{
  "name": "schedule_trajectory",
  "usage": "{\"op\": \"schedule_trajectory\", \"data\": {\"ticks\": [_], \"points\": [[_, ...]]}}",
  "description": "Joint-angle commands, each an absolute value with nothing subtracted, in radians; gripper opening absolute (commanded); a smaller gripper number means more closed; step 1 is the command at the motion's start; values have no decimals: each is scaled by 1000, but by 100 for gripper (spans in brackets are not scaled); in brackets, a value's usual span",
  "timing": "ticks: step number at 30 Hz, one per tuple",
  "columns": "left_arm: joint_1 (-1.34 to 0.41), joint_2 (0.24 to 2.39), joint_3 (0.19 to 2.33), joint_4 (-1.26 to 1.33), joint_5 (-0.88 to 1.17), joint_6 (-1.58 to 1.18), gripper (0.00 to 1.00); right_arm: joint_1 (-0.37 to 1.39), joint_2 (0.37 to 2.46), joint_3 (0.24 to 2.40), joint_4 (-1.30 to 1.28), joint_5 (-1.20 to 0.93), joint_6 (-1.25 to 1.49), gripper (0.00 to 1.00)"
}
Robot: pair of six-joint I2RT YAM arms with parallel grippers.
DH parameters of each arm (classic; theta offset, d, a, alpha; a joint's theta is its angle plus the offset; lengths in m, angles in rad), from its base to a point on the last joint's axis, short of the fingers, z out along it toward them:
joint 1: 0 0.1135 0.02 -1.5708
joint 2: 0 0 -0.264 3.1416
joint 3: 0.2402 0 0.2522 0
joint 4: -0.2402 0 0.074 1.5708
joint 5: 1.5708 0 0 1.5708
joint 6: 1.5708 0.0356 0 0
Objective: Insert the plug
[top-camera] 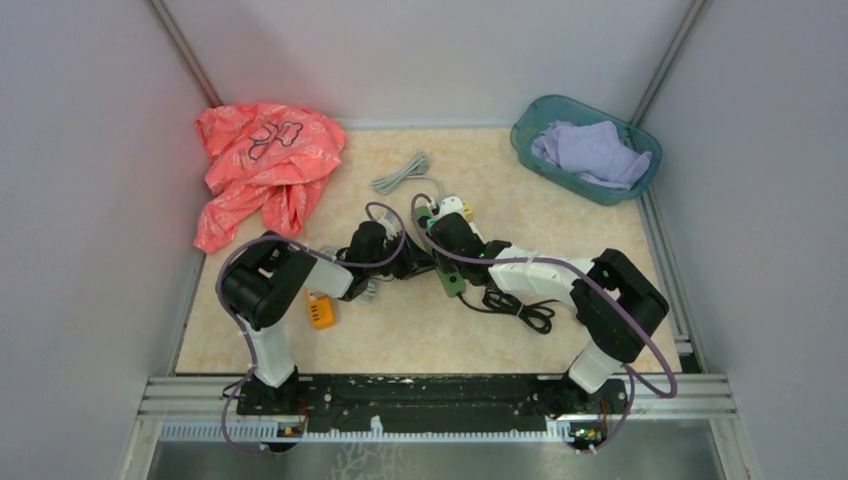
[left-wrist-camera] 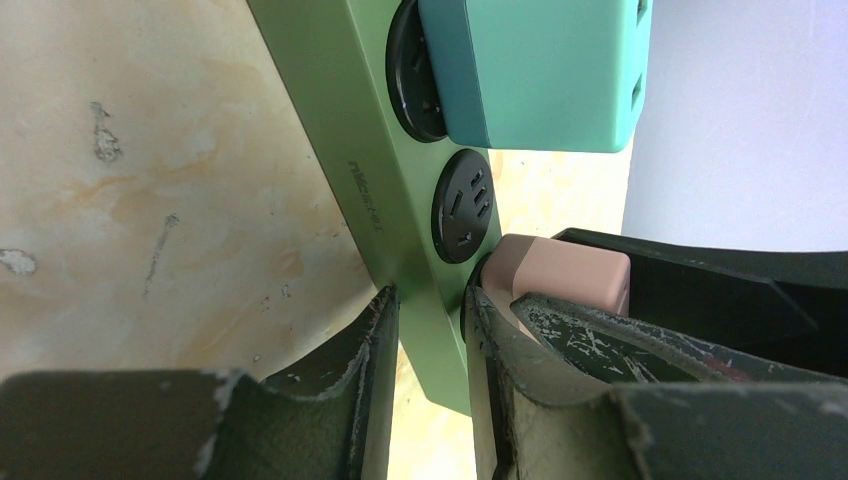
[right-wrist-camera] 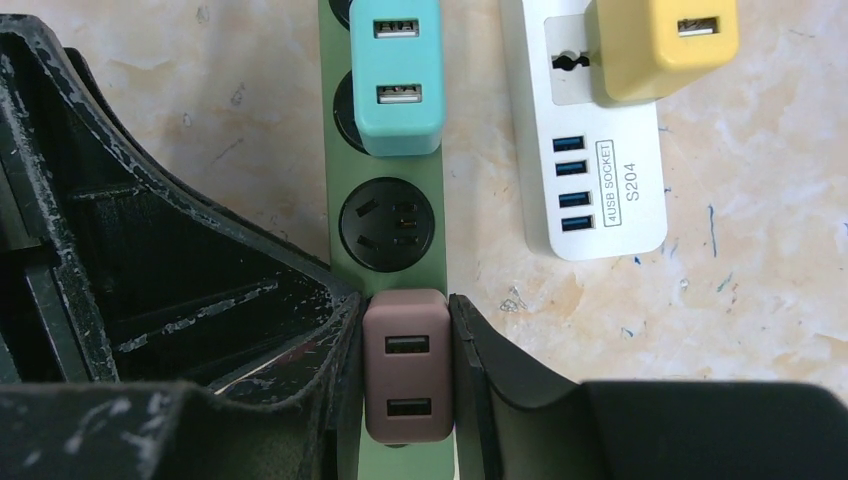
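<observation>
Marbled tabletop (right-wrist-camera: 750, 300): left gripper (left-wrist-camera: 430, 315) pinches the green strip (left-wrist-camera: 340, 120), right gripper (right-wrist-camera: 405, 320) clamps the brown plug (right-wrist-camera: 405, 380), lengthwise along it

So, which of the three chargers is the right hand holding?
The brown charger, gripped by the right hand on the green strip. The teal one sits further along; the yellow one is on the white strip.

Free socket (right-wrist-camera: 385, 222) on green strip (left-wrist-camera: 335, 100), hemmed between teal charger (right-wrist-camera: 397, 75) and brown plug (right-wrist-camera: 405, 378), white strip (right-wrist-camera: 610, 225) alongside
</observation>
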State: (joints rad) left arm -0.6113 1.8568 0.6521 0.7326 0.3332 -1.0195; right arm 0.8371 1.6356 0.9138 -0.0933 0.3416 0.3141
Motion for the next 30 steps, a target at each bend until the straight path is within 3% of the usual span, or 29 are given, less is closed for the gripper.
{"op": "schedule_trajectory", "data": {"ticks": [1,11,20,30], "points": [[-612,1864,657,707,329,-1005,35,923,1812,822,-349,209,393,0],[-613,1859,653,705,329,-1007,35,827,1768,766,-325,156,440,0],[-614,1850,654,700,327,-1006,35,906,1833,826,-365,229,405,0],[-614,1843,652,698,328,-1005,35,907,1730,822,-308,236,399,0]]}}
